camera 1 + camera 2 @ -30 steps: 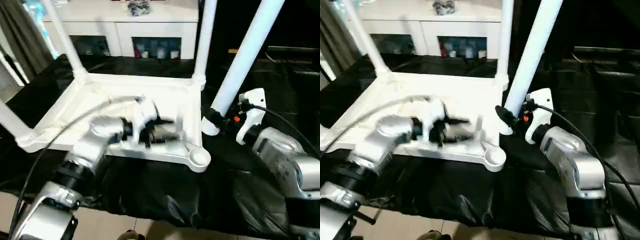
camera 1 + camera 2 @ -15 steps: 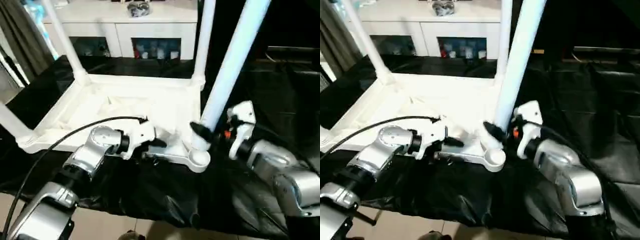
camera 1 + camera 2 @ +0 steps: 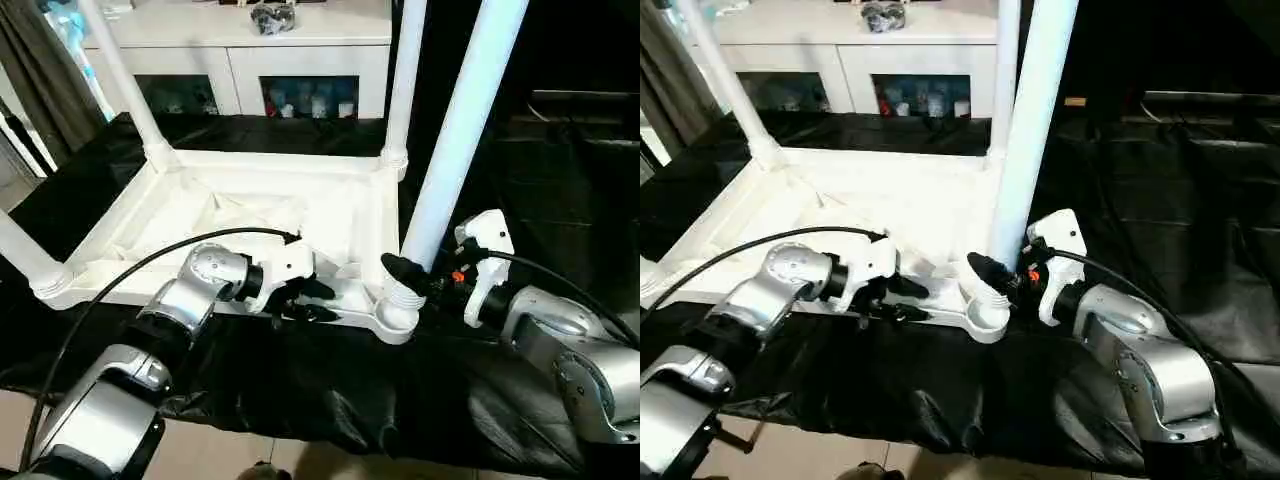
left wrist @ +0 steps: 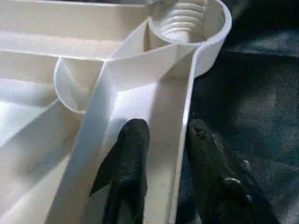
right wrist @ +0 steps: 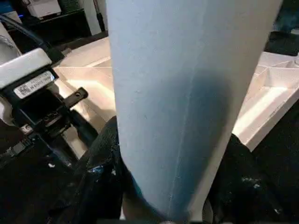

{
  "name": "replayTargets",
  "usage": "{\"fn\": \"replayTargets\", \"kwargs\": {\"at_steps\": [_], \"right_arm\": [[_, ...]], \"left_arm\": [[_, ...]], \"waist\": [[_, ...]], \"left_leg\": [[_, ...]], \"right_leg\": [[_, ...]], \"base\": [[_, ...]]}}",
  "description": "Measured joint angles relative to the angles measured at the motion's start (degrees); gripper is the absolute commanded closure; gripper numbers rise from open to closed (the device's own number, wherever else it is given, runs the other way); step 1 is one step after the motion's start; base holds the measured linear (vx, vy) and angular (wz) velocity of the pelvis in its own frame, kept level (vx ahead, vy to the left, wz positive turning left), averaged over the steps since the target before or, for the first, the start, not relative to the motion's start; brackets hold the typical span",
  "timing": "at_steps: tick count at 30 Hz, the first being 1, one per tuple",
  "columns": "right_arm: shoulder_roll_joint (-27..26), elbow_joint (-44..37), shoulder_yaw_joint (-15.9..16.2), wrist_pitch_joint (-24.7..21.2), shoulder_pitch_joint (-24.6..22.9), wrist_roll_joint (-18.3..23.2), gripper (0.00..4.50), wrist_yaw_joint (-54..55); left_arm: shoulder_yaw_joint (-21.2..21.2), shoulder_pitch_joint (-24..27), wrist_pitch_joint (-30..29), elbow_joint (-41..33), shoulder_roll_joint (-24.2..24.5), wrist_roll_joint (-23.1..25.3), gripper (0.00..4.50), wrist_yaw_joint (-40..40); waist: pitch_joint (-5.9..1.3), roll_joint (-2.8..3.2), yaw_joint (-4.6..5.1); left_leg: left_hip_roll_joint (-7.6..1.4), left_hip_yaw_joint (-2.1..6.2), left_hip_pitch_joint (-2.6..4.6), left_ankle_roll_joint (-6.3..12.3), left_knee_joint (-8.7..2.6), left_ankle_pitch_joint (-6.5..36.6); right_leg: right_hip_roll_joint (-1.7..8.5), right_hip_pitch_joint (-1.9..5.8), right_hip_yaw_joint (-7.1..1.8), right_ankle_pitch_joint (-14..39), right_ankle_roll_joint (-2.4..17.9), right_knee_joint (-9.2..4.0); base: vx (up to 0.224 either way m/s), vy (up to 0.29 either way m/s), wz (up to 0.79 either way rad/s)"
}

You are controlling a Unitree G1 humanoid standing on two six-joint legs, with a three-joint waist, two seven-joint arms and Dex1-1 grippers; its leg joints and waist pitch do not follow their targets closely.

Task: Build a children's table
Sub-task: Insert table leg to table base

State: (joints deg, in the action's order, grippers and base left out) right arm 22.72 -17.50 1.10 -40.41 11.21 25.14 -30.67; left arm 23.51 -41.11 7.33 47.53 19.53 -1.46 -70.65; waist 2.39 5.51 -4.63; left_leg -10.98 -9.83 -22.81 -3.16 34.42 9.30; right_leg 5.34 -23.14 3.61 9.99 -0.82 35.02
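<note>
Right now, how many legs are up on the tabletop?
4: far left corner, far right corner, near left corner, and near right, held by the right gripper at its socket.

Dim room; overhead light glares on tabletop (image 3: 330,215); wrist views soft, close-up blurred.

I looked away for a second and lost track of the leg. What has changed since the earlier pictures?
The right gripper carried the fourth leg over to the tabletop's near corner socket, where its threaded end now sits. The left gripper drew back from the ribbed interior to straddle the near rim. The other three legs and tabletop stayed put.
</note>
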Motion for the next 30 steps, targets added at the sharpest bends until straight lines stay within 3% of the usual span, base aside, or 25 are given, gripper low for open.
{"fn": "replayTargets", "kwargs": {"at_steps": [12, 20, 30], "right_arm": [[0.2, -0.3, 0.0, -0.3, -0.4, 0.0, 2.59, 0.1], [0.5, -0.3, 0.3, -0.3, -0.4, -0.2, 2.59, 0.0], [0.6, 4.4, 2.5, 2.7, 1.1, -3.0, 2.59, -0.9]], "left_arm": [[0.0, -1.8, 0.7, 3.7, -0.5, 1.1, 4.26, -3.5], [-0.4, -2.3, 0.2, 4.2, -1.2, 1.2, 4.50, -3.5], [-3.1, 1.1, -11.1, -3.7, -3.3, 1.3, 4.50, 6.5]], "waist": [[0.08, 0.43, 0.13], [0.09, 0.44, 1.72], [0.10, 0.43, 2.65]], "left_leg": [[0.01, 0.00, -0.01, 0.00, 0.00, 0.0], [0.00, 0.00, 0.00, 0.01, -0.03, 0.0], [0.00, 0.00, 0.16, 0.00, -0.06, 0.0]], "right_leg": [[0.01, 0.00, 0.00, 0.0, 0.0, -0.02], [-0.01, -0.01, 0.00, 0.0, 0.0, -0.06], [0.00, 0.00, 0.01, 0.0, 0.1, -0.04]], "base": [[0.000, 0.000, 0.00], [0.000, 0.000, 0.00], [0.000, 0.000, 0.00]]}}
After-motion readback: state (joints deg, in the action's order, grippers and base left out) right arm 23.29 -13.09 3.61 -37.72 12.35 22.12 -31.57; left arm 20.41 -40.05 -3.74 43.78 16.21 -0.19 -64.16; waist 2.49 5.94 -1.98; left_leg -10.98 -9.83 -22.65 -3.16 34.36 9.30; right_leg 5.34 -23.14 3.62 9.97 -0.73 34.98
